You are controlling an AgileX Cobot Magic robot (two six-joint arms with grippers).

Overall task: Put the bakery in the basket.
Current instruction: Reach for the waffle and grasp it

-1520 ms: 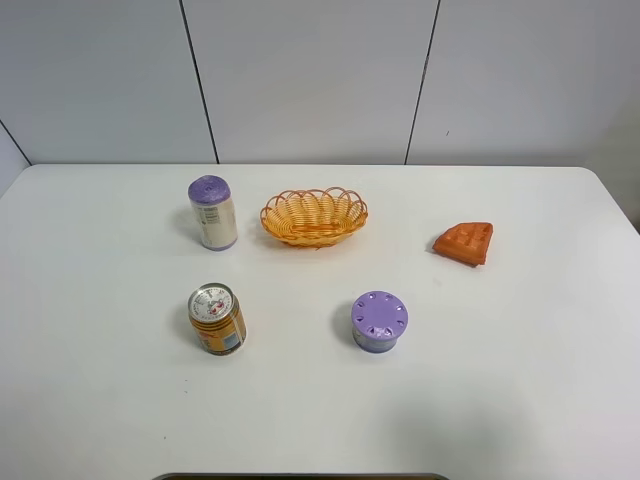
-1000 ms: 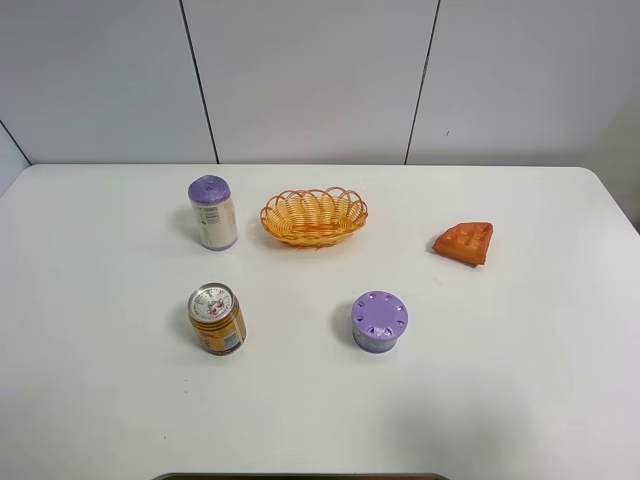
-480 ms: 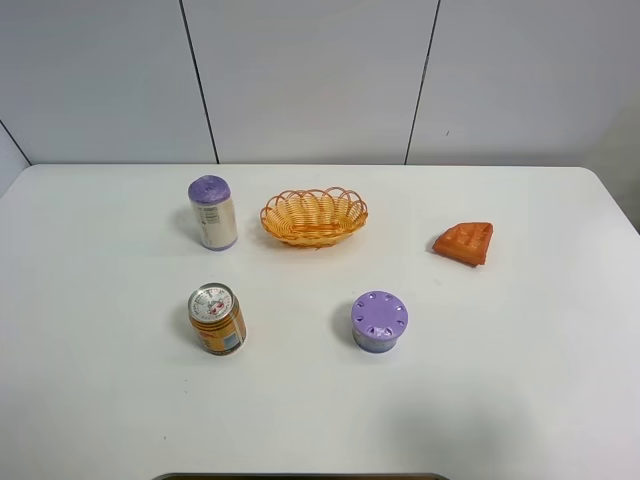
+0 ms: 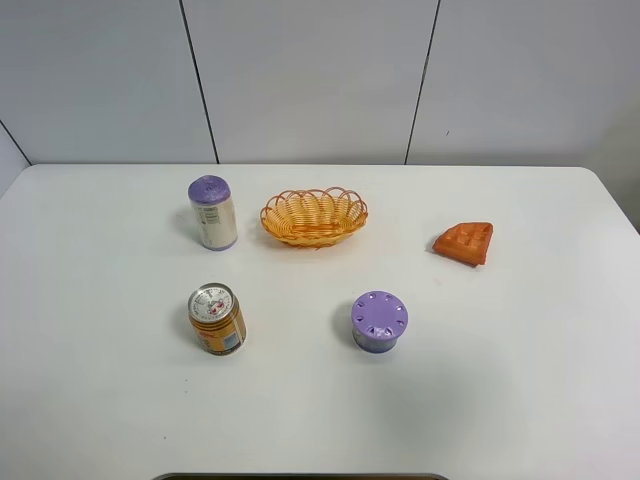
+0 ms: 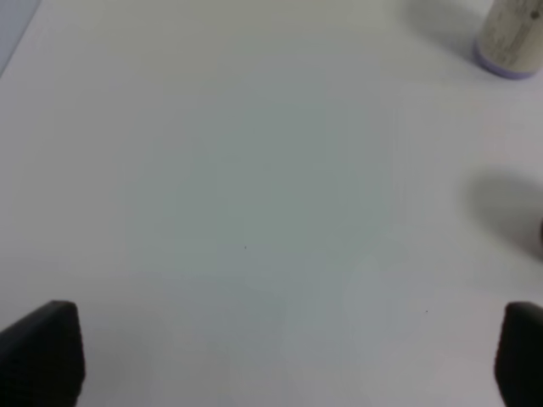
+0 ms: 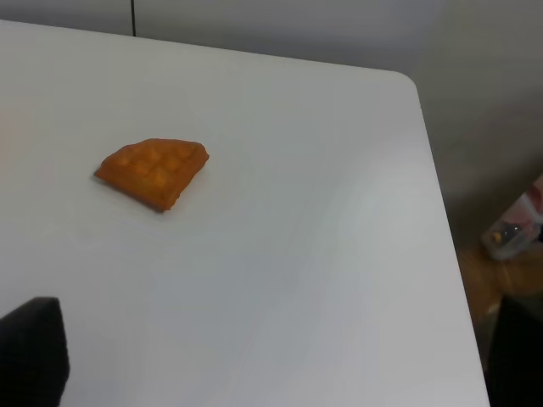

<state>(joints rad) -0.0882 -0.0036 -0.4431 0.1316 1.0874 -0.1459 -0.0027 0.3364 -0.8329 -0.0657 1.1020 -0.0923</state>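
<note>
The bakery [image 4: 465, 242], an orange-brown waffle wedge, lies flat on the white table at the right, apart from everything else. It also shows in the right wrist view [image 6: 154, 171]. The basket [image 4: 275, 212], orange-yellow wicker with a looped rim, stands empty at the back centre. Neither arm shows in the exterior high view. My left gripper [image 5: 280, 356] is open over bare table, with only its dark fingertips [image 5: 38, 352] in view. My right gripper [image 6: 271, 352] is open and empty, short of the bakery.
A white can with a purple lid [image 4: 212, 212] stands left of the basket and shows in the left wrist view [image 5: 509, 38]. An orange drink can [image 4: 218, 319] stands front left. A purple round tin [image 4: 379, 321] stands front centre. The table's right edge [image 6: 441, 212] is well away from the bakery.
</note>
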